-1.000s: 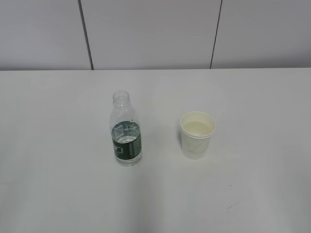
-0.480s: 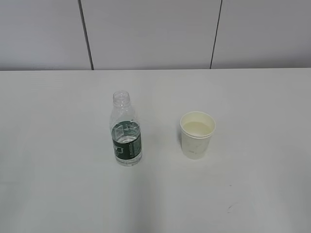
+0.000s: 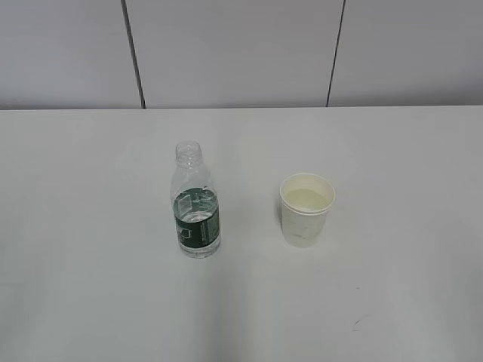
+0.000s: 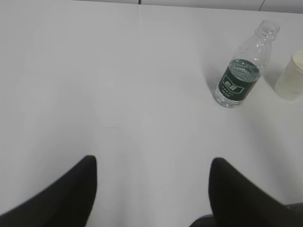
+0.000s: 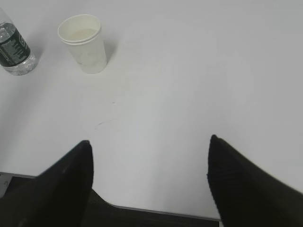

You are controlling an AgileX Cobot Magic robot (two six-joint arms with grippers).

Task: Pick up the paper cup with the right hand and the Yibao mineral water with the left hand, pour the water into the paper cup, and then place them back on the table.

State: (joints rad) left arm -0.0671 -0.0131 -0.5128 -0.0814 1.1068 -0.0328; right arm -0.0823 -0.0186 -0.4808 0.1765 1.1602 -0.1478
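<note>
The Yibao mineral water stands upright and uncapped on the white table, with water up to its green label; it also shows in the left wrist view and at the right wrist view's left edge. The paper cup stands upright to its right, holding liquid, and shows in the right wrist view and the left wrist view. My left gripper is open and empty, well short of the bottle. My right gripper is open and empty over the table's near edge. Neither arm shows in the exterior view.
A grey panelled wall runs behind the table's far edge. The table's near edge shows in the right wrist view between the fingers. A small dark scuff marks the tabletop at the front right.
</note>
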